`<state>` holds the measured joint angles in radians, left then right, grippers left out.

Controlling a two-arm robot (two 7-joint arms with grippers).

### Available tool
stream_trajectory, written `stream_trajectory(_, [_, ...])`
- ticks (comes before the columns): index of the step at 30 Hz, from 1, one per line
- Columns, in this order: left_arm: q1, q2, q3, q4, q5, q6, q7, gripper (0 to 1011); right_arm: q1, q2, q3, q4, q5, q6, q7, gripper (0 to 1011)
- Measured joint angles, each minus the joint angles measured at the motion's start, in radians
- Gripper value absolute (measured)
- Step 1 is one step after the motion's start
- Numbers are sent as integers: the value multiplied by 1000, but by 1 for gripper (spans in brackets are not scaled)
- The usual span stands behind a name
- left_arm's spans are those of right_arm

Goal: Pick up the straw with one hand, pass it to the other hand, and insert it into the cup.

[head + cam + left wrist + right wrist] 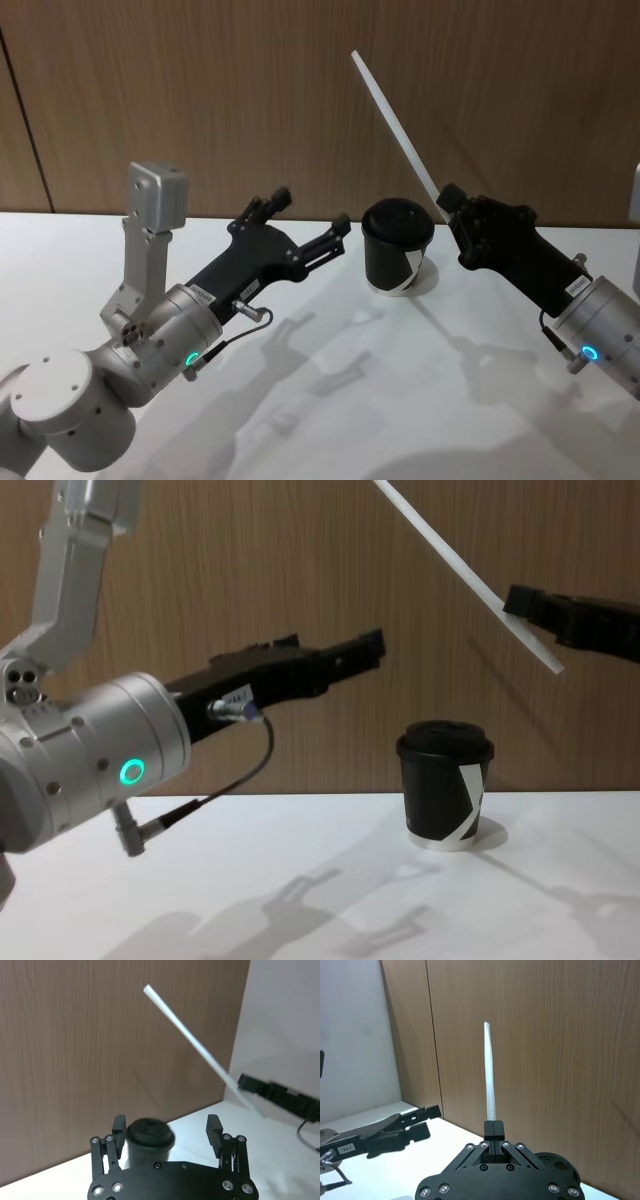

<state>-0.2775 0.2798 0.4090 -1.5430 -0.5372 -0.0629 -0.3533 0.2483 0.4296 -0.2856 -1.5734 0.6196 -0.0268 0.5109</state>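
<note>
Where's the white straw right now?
In the head view the straw is up in the air on the right, pinched in the right hand, slanting up and leftward above the black cup.

The white tabletop (pixel 350 400) carries the cup (pixel 395 250), upright on its base. It stands ahead of the left gripper's (pixel 312 212) open jaws and below, slightly left of, the right gripper's (pixel 448 200) jaws.

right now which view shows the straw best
Head view: most of the straw shows, tilted, its lower end hidden behind the right hand. Chest view cuts off its top; right wrist view foreshortens it; left wrist view sees it whole, farther off.
</note>
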Motion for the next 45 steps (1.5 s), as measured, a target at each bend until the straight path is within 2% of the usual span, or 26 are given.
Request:
stream_trajectory(14, [-35,-76,-24,40,-172,-1,-94,1003,0,0,0,0,0,0,0,0])
stream_trajectory(15, [-46,-87,-25,50,-192,3,-104,1003,0,0,0,0,0,0,0,0])
stream_trajectory(24, [-107,-129,-29,109,-280,50,-136,1003,0,0,0,0,0,0,0,1])
stream_trajectory(28, [-127,-136,-27,127,-301,76,-135,1003,0,0,0,0,0,0,0,0])
stream_trajectory(33, [-163,-142,-21,157,-332,140,-113,1003,0,0,0,0,0,0,0,0])
stream_trajectory(41, [-208,-141,-10,195,-363,227,-77,1003,0,0,0,0,0,0,0,0])
stream_trajectory(45, [-227,-141,-5,212,-374,251,-72,1003,0,0,0,0,0,0,0,0])
